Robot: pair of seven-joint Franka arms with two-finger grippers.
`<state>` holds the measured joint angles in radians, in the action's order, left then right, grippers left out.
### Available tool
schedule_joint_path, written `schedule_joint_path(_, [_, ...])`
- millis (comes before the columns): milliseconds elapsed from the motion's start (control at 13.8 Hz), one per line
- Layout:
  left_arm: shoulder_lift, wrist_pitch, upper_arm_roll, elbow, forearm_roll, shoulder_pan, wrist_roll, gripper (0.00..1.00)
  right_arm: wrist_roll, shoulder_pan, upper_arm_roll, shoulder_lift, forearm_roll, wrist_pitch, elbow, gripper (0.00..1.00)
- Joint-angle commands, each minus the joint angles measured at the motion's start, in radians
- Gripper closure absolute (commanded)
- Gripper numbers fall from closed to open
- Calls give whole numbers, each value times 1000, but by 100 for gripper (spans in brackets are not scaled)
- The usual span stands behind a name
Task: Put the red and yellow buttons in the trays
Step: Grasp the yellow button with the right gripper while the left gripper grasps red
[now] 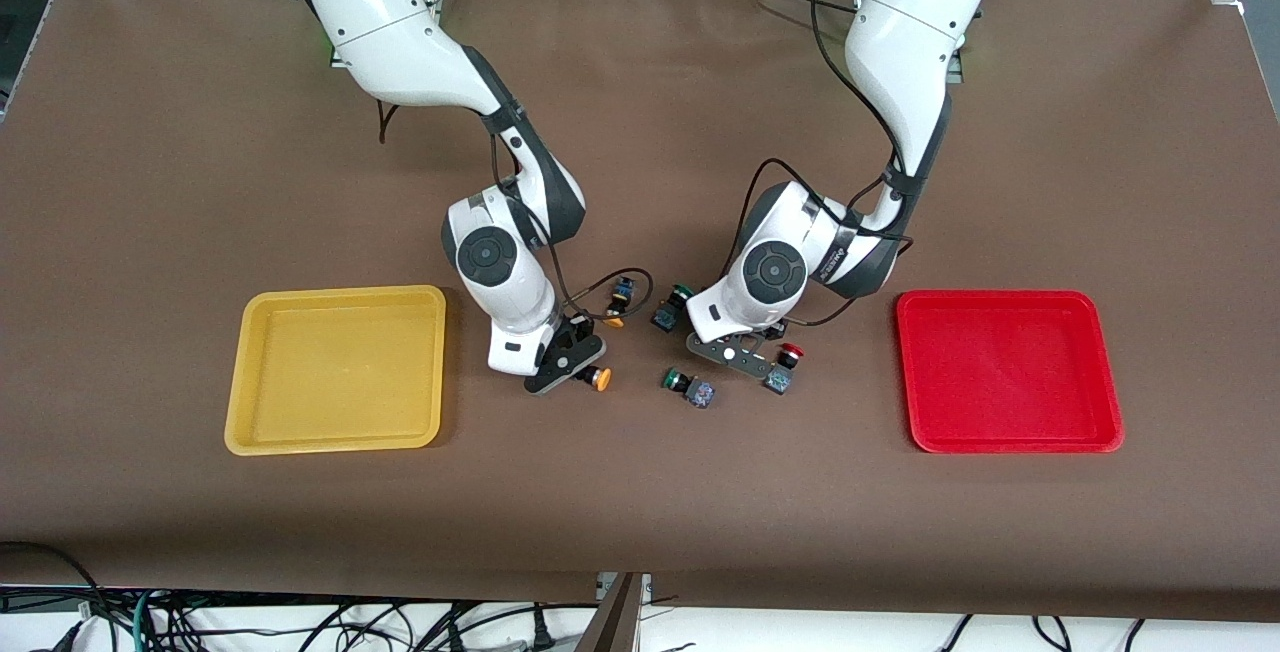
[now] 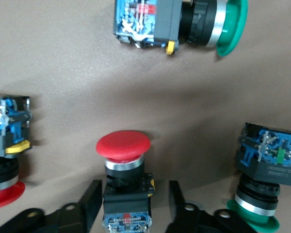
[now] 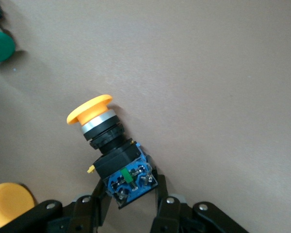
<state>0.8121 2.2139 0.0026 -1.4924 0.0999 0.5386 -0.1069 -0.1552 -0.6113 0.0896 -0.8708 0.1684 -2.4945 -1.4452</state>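
My left gripper (image 1: 762, 368) (image 2: 134, 206) is low over the table between the trays. It is open, one finger on each side of a lying red button (image 2: 124, 167), with a clear gap on one side. A second red button (image 2: 5, 145) lies beside it. A red cap (image 1: 790, 352) shows at this gripper's end in the front view. My right gripper (image 1: 578, 375) (image 3: 131, 204) is shut on the blue base of a yellow button (image 1: 600, 379) (image 3: 104, 138). The other yellow button (image 1: 618, 307) (image 3: 7, 204) lies close by. The yellow tray (image 1: 335, 370) and red tray (image 1: 1008, 372) hold nothing.
Two green-capped buttons lie between the grippers, one (image 1: 672, 304) (image 2: 184, 22) farther from the front camera and one (image 1: 688, 387) (image 2: 264, 174) nearer to it. Both arms reach in over the middle of the brown table.
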Motion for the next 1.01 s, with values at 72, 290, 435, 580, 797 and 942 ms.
schedule_joint_path(72, [-5,20,16,6,-8,5,4,80,-39,51,-5,56,2,127,14,84])
schedule_joint_path(290, [-25,9,28,36,-8,-26,15,81,-122,117,-2,136,3,273,9,84])
schedule_joint_path(435, [-69,-17,28,35,-8,-74,16,81,-185,159,18,197,0,385,-15,84])
schedule_joint_path(580, [-105,-77,28,37,-19,-149,36,81,-280,209,73,239,0,431,-65,84])
schedule_joint_path(797, [-137,-146,25,29,-34,-332,283,81,-440,243,180,245,0,421,-128,83])
schedule_joint_path(942, [-140,-155,25,21,-34,-426,373,81,-432,281,190,219,2,396,-142,79])
